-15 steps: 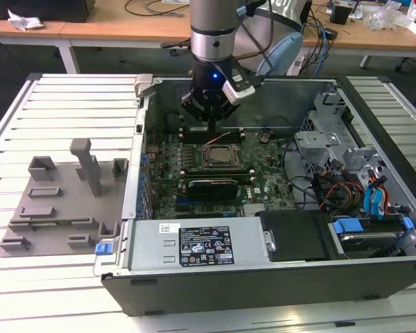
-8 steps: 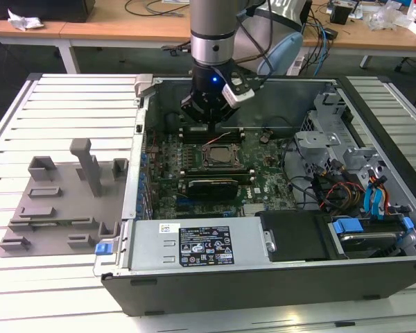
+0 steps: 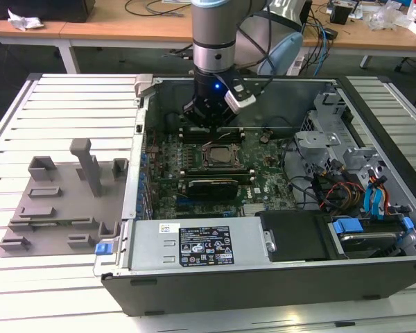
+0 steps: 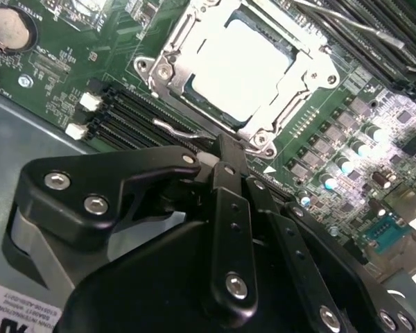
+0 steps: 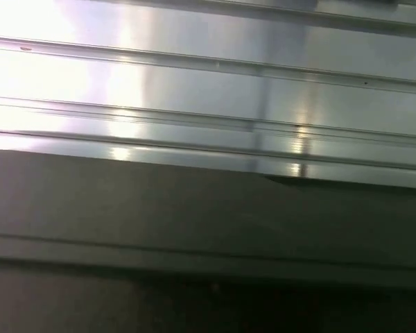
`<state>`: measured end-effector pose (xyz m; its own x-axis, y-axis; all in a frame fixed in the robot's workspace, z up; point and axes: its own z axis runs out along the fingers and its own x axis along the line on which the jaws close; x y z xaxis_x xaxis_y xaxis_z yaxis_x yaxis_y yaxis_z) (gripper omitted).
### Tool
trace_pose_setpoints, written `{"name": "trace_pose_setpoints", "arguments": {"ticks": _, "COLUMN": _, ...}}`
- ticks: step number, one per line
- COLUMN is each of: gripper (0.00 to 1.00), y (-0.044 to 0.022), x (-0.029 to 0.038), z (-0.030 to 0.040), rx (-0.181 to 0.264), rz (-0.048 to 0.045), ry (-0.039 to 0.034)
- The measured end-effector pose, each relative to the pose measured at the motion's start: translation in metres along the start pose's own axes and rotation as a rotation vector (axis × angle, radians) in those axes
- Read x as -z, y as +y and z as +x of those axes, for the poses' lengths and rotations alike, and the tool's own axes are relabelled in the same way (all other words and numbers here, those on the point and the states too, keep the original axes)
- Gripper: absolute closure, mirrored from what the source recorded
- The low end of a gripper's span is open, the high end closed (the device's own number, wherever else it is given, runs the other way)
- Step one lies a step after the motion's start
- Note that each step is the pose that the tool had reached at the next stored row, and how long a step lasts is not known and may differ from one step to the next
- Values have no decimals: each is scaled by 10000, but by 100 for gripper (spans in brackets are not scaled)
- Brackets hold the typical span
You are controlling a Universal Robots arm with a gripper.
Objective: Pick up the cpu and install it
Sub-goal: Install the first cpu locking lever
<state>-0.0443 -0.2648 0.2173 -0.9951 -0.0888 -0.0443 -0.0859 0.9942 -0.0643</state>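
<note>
The cpu [image 4: 241, 66] sits in the motherboard socket [image 4: 173, 52], pale top showing inside the metal frame, so placing looks done. The gripper [image 4: 225, 156] hangs just beside the socket over the motherboard [image 3: 263, 182], fingers together and holding nothing. Judged step: seating or latching, which needs a careful, well-aligned approach to the frame. The grey tray [image 3: 59, 208] lies well apart.

Slatted aluminium table [image 3: 69, 104], grey plastic tray [image 3: 62, 201] lying on it, open computer case [image 3: 263, 270] beside the tray
</note>
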Motion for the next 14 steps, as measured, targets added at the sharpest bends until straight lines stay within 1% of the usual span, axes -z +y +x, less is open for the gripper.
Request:
{"name": "trace_pose_setpoints", "arguments": {"ticks": 3, "gripper": 89, "y": -4, "x": -24, "z": -47, "rx": 1, "rz": 5, "ry": 4}}
{"name": "trace_pose_setpoints", "arguments": {"ticks": 6, "gripper": 89, "y": -5, "x": -61, "z": -93, "rx": 0, "rz": 2, "ry": 2}}
{"name": "trace_pose_setpoints", "arguments": {"ticks": 14, "gripper": 89, "y": -6, "x": -155, "z": -164, "rx": 0, "rz": 4, "ry": 3}}
